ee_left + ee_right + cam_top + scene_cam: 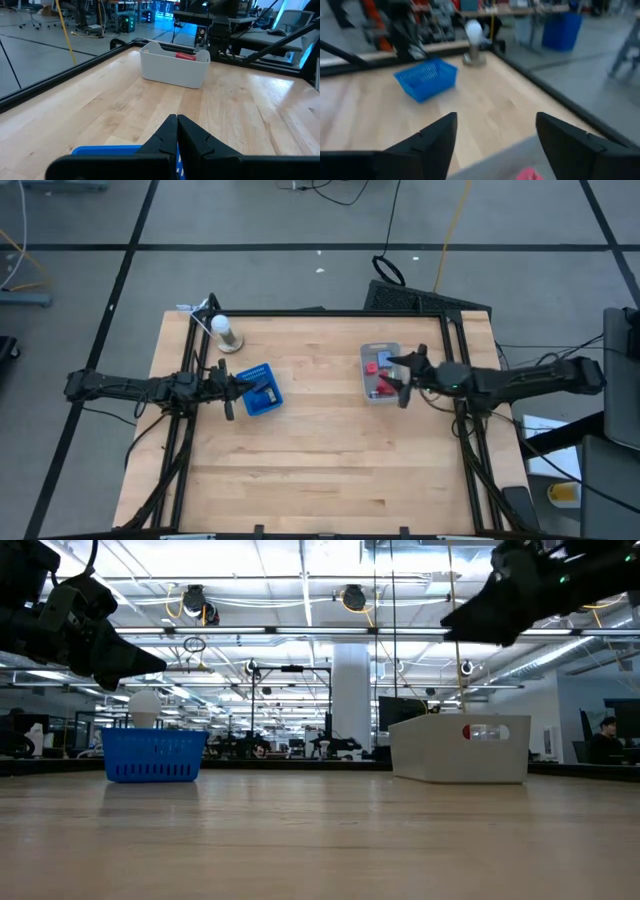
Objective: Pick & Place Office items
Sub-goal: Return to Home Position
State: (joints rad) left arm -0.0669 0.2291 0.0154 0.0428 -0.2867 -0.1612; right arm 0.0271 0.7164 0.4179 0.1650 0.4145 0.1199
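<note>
The blue mesh tray (262,390) sits left of centre, with a dark piece (266,393) lying in it. The clear bin (380,372) stands right of centre and holds red (372,367) and blue (383,358) pieces; a red piece (185,56) shows at its rim in the left wrist view. My left gripper (246,385) hovers above the tray's left edge (105,150), fingers shut (176,127) with nothing seen between them. My right gripper (393,376) hangs open (495,142) above the bin's rim (505,157), clear of it in the low view (447,628).
A white bulb-shaped object on a stand (226,332) is at the far left, behind the tray. Black frame rails (458,430) run along both sides and the far edge. Bare wood (320,470) spans the middle and near half of the table.
</note>
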